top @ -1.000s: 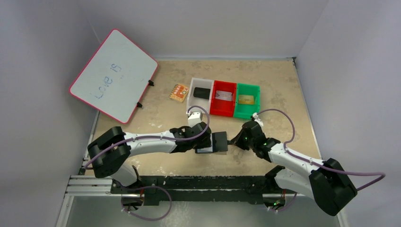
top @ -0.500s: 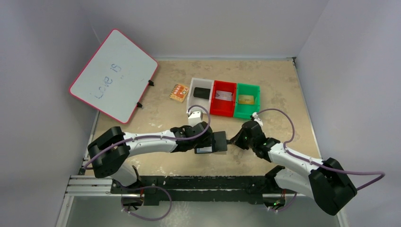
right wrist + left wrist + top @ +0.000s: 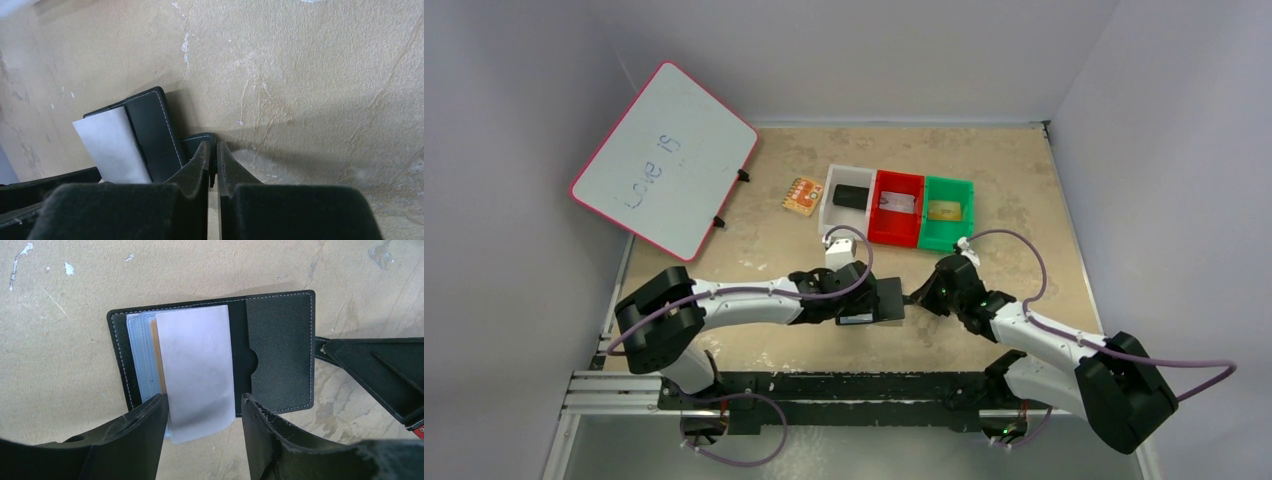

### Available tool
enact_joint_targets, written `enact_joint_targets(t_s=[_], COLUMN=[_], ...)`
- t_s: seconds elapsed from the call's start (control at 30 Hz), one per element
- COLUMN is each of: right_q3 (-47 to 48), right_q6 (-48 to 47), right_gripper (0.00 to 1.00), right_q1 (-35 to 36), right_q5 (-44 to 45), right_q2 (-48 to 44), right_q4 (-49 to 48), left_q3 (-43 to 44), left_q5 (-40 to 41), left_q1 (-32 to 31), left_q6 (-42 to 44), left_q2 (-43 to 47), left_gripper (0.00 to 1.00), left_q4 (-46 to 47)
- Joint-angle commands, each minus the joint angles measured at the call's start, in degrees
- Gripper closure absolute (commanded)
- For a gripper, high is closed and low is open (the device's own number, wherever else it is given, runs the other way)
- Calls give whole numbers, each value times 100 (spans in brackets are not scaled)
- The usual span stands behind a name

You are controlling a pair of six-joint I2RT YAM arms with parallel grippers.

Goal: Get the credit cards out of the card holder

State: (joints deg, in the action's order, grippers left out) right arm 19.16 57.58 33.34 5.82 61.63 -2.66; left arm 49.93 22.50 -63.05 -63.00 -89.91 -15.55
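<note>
So, the card holder [image 3: 280, 350] lies open and flat on the surface [image 3: 984, 180], at about 6 o'clock from its middle, between the two arms. It is black grained leather-like material with pale stitching along the rim and a half-round cut in the right pocket. The left half has pale blue-grey pockets [image 3: 140, 355]. From these pockets a silver-grey card [image 3: 197, 375], smooth and matte, sticks out past the lower rim of the holder. Under it only a thin edge of a gold-tan card [image 3: 156, 355] is seen.

The left pincer [image 3: 202, 400] is open: its two black fingers stand on either side of the card's free end, and a thin gap shows at one side. The right pincer [image 3: 213, 146] is closed on the short black strap tab [image 3: 196, 142] at the 3 o'clock side of the holder.

At 12 o'clock from the holder three small plastic bins stand in a row, touching each other. The white bin [image 3: 828, 200] holds a plain black block [image 3: 851, 195], the red bin [image 3: 894, 232] a flat grey card [image 3: 897, 203], the green bin [image 3: 949, 238] a flat tan card [image 3: 943, 210]. Just beside the white bin, at its 9 o'clock, lies an orange patterned square [image 3: 803, 195]. At 10 o'clock a whiteboard [image 3: 664, 160] with a pink-red rim and rounded corners carries handwriting. The surface is tan, mottled and scuffed.
</note>
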Motion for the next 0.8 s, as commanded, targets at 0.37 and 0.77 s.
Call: enact_joint_targets(t_s=[0.37, 0.77], right_q3=[88, -26], right_q6=[-72, -184], right_gripper=[96, 62], right_q1=[-21, -21], right_q5=[-126, -98], right_q2=[56, -955], right_q4=[-165, 143], left_q3=[108, 349], left_q5=[-451, -791], left_q1=[-100, -94], left_q6=[95, 169], left_q2=[78, -575], left_gripper=[49, 48], left_q4=[1064, 1814])
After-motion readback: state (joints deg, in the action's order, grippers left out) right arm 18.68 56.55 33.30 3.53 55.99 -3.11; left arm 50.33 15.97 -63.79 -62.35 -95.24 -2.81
